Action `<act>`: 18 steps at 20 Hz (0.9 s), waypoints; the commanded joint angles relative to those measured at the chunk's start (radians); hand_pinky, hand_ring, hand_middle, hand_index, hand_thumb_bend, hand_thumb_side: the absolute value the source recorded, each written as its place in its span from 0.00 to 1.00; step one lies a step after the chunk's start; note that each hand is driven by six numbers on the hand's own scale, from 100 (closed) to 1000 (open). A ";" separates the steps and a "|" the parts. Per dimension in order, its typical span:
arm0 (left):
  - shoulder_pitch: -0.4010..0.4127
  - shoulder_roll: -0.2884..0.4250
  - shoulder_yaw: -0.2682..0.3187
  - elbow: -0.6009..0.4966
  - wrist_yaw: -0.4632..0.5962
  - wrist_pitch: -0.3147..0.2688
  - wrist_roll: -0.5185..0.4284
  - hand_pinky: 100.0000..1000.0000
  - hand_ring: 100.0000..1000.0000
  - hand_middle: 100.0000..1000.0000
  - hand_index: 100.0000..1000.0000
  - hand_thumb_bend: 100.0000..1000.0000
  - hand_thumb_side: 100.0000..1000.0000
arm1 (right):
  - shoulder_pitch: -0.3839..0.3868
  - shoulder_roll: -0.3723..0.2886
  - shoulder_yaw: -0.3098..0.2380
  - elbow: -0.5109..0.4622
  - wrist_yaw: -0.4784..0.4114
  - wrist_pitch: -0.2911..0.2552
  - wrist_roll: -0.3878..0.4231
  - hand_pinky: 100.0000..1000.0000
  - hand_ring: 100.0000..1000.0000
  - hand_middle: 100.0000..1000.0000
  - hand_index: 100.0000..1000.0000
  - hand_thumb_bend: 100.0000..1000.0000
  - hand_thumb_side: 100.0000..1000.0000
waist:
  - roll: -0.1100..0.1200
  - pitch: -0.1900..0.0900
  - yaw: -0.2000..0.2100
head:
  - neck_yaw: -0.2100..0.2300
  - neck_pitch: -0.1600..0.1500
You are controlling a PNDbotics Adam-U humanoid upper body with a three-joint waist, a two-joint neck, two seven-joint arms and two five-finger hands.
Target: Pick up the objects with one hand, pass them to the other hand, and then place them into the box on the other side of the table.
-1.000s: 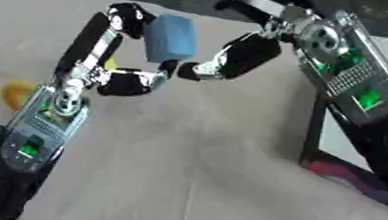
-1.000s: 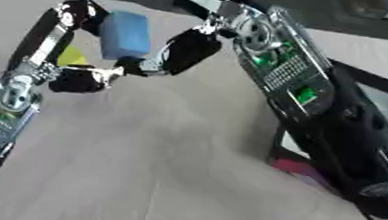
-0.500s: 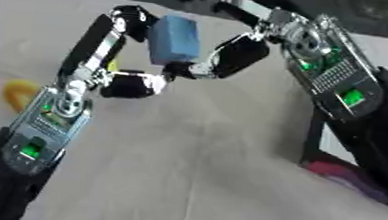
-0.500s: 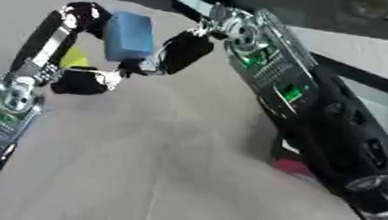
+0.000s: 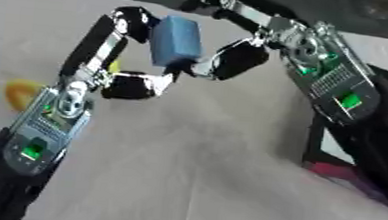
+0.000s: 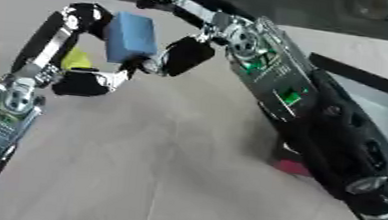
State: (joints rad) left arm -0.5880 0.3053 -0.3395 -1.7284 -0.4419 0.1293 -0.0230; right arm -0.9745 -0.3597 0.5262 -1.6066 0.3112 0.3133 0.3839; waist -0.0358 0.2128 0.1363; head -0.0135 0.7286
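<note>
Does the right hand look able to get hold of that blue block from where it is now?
Probably yes: the right hand already meets the blue block that the left hand holds above the table, with nothing between them.

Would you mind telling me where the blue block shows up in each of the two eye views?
Left eye view: the blue block sits upper centre-left, between the left hand and the right hand.
Right eye view: the same block lies further left, near the upper left.
Shared landmark: the yellow object on the table, below the block's left side.

1 blue block [image 5: 175,41], 2 yellow objects [image 5: 19,92], 1 box [image 5: 352,151].
</note>
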 commanded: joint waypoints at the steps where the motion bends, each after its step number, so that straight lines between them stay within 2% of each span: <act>1: -0.014 -0.001 -0.001 -0.022 -0.008 -0.007 -0.004 0.63 0.59 0.56 0.42 0.00 0.05 | -0.014 -0.027 -0.014 -0.018 -0.018 0.009 -0.006 0.91 0.95 0.80 0.80 0.19 0.06 | -0.009 -0.027 0.001 | -0.005 -0.006; 2: -0.014 -0.001 -0.001 -0.021 -0.008 -0.008 -0.004 0.63 0.59 0.56 0.42 0.00 0.05 | -0.014 -0.027 -0.014 -0.018 -0.025 0.010 -0.007 0.91 0.94 0.77 0.77 0.15 0.04 | -0.008 -0.027 0.001 | -0.005 -0.007; 4: -0.015 -0.001 -0.001 -0.021 -0.010 -0.010 -0.004 0.63 0.59 0.56 0.42 0.00 0.05 | -0.013 -0.027 -0.013 -0.017 -0.039 0.012 -0.007 0.91 0.94 0.75 0.75 0.13 0.03 | -0.008 -0.026 0.001 | -0.005 -0.009; 8: -0.015 -0.006 -0.003 -0.021 -0.007 -0.018 -0.003 0.63 0.59 0.56 0.42 0.00 0.06 | -0.013 -0.026 -0.011 -0.016 -0.068 0.010 0.003 0.90 0.93 0.73 0.74 0.10 0.01 | -0.007 -0.024 0.000 | -0.005 -0.011; 13: -0.015 -0.006 -0.004 -0.020 -0.011 -0.030 -0.005 0.63 0.59 0.56 0.42 0.00 0.05 | -0.013 -0.026 -0.012 -0.013 -0.105 0.008 0.021 0.90 0.91 0.67 0.68 0.06 0.00 | -0.006 -0.024 0.000 | -0.002 -0.011; 18: -0.012 -0.008 -0.003 -0.015 -0.018 -0.026 -0.004 0.63 0.59 0.56 0.42 0.00 0.05 | -0.012 -0.028 -0.016 -0.014 -0.118 0.012 -0.001 0.89 0.88 0.60 0.63 0.04 0.00 | -0.006 -0.023 -0.001 | -0.002 -0.012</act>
State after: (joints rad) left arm -0.5892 0.2973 -0.3421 -1.7277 -0.4525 0.1057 -0.0253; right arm -0.9676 -0.3672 0.5286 -1.6144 0.1989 0.3254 0.3923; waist -0.0358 0.2128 0.1360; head -0.0163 0.7266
